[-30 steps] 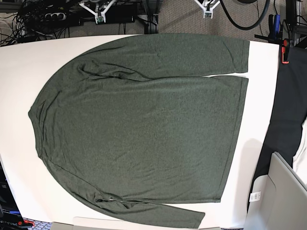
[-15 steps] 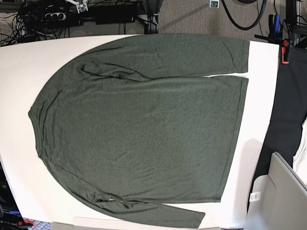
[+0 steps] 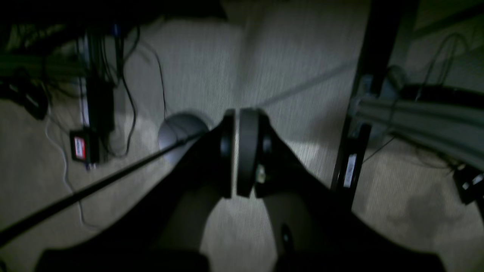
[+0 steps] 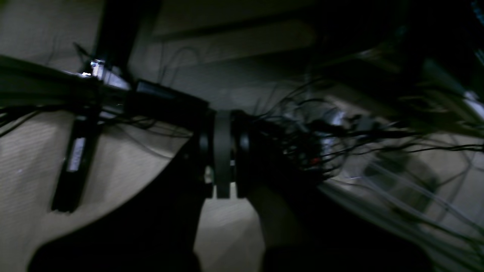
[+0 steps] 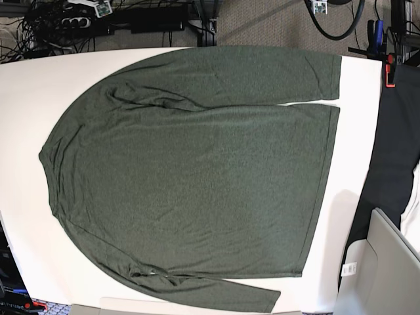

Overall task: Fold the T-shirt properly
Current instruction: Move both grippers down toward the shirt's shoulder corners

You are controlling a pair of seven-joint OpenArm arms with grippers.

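The T-shirt point(image 5: 197, 170), dark olive green with long sleeves, lies spread flat on the white table point(image 5: 26, 98), collar end to the left and hem to the right. One sleeve runs along the far edge, the other along the near edge. Both arms are pulled back off the table: only a white tip of the right arm point(image 5: 98, 8) and of the left arm point(image 5: 319, 5) shows at the top edge. In the left wrist view my left gripper point(image 3: 235, 151) is shut and empty over carpet. My right gripper point(image 4: 223, 151) is shut and empty over tangled cables.
A black cloth point(image 5: 394, 144) hangs at the table's right end, with a grey box point(image 5: 380, 269) at the lower right. A red clamp point(image 5: 391, 69) sits at the far right corner. Cables and a power strip point(image 5: 72, 23) lie on the floor behind.
Both arms have drawn back toward the top edge and outward, almost out of the base view. The T-shirt has not moved.
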